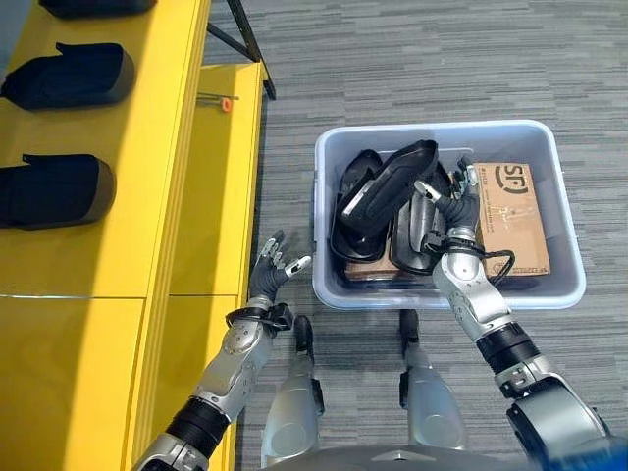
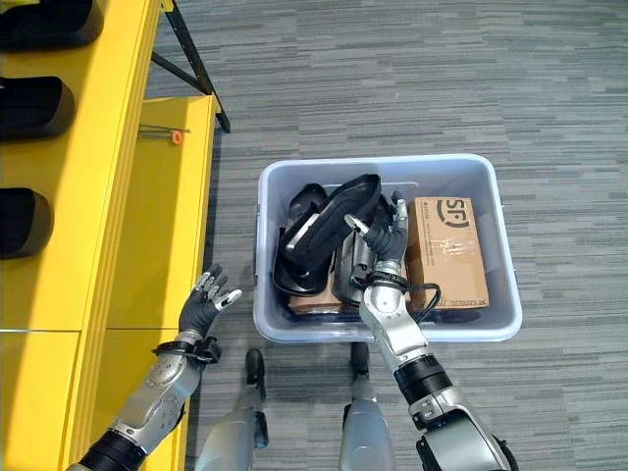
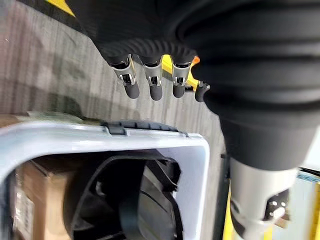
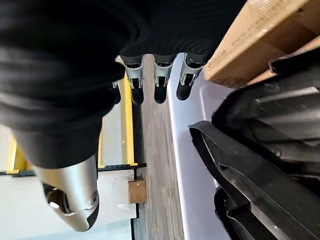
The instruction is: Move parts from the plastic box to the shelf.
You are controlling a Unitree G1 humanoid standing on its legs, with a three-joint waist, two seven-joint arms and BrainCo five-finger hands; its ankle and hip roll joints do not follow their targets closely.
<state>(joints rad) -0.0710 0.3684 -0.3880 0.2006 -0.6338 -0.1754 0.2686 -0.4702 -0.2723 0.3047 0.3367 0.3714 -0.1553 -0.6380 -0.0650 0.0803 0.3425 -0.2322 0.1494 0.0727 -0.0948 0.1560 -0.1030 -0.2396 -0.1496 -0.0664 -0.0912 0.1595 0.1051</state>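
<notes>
— Where are the parts relative to your hands?

— I see the yellow shelf (image 1: 147, 147) running down my left side, with three dark parts (image 1: 69, 77) already lying on it. The grey plastic box (image 1: 569, 285) sits on the carpeted floor (image 1: 412, 59) in front of me, just right of the shelf. Inside it, black moulded parts (image 1: 383, 186) are piled in the left half, one tilted up across the others, and a brown cardboard box (image 1: 515, 211) lies flat in the right half, beside the pile.

— And the right hand?

— My right hand (image 1: 446, 201) is inside the box, above the pile, between the black parts and the cardboard box. Its fingers are spread and nearly straight; from the wrist view they hang free, closed round nothing. I can't tell whether a fingertip touches the nearest part.

— The left?

— My left hand (image 1: 273, 267) hangs over the floor in the gap between the shelf and the box's left wall, fingers relaxed and loosely apart, holding nothing.

— Anything else around?

— A black stand leg (image 1: 245, 39) slants across the floor beyond the shelf, and a small orange-tipped pin (image 1: 224, 102) lies on the shelf's lower tier.
</notes>
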